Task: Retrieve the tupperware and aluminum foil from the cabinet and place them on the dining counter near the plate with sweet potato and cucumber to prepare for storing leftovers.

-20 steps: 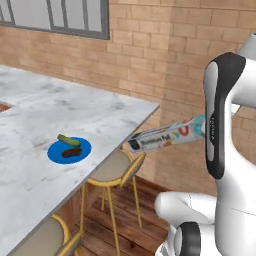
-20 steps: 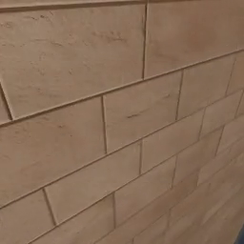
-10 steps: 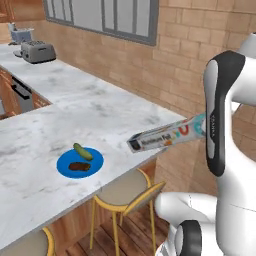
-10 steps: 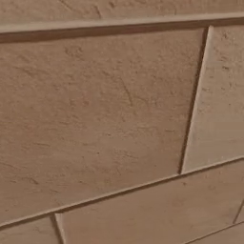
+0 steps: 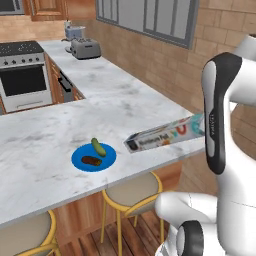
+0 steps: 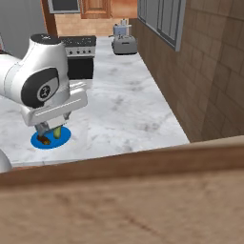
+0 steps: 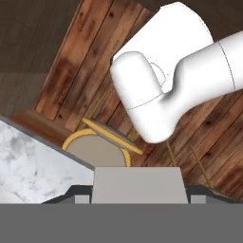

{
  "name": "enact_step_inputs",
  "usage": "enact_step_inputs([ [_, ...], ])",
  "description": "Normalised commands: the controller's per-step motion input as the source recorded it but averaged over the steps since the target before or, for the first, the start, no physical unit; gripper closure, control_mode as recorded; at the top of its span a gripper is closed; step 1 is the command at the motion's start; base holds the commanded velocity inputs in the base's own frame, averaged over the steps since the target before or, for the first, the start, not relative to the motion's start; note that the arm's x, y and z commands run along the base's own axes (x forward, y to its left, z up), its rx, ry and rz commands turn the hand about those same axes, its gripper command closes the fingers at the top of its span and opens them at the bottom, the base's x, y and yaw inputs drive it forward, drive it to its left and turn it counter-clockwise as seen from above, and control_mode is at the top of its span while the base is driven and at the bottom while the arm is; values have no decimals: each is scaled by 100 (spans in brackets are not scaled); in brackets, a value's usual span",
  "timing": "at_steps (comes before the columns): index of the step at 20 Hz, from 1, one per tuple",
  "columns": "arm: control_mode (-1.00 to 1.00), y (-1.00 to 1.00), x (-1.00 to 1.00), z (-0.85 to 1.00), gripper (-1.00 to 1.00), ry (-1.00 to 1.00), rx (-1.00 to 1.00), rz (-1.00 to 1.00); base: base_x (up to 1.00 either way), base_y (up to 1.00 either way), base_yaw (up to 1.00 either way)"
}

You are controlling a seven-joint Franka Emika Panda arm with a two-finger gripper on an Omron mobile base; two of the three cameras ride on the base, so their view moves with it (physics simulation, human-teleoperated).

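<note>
- Marble dining counter point(image 5: 60, 145) spreads before us, yellow-framed stools point(image 5: 132, 192) tucked beneath.
- We see the aluminum foil point(image 5: 162, 136) aloft above its near edge, right of the blue plate point(image 5: 93, 158).
- Our gripper point(image 6: 47, 129) clasps the foil.

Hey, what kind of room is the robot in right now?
A home kitchen, by the look of it: a stove with an oven, a silver toaster on the marble worktop, and yellow-framed stools under a marble dining counter.
</note>
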Motion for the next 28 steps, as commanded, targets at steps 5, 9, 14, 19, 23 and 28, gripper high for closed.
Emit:
enact_step_inputs([
  [5,-100,-7,83,-42,100,-26,1,-3,0,0,0],
  [9,-100,-6,76,-39,100,-22,2,-16,0,0,0],
  [14,-100,15,76,-59,100,-7,0,-11,0,0,0],
  [19,-100,17,89,-67,100,3,7,0,0,0,0],
  [23,-100,16,97,-60,100,6,18,0,0,0,0],
  [28,-100,23,87,-55,100,3,15,0,0,0,0],
])
